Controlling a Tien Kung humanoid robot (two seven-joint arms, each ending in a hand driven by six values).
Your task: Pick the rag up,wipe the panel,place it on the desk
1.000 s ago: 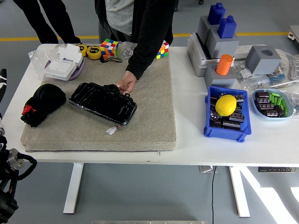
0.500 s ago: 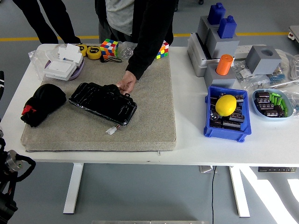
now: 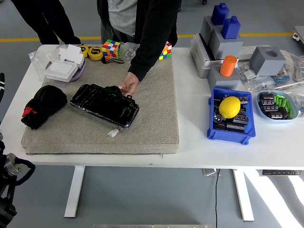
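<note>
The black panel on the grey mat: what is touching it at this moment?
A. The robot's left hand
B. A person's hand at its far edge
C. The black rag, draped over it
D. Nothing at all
B. A person's hand rests on the far edge of the black panel, while the black rag lies apart to its left on the grey mat.
</note>
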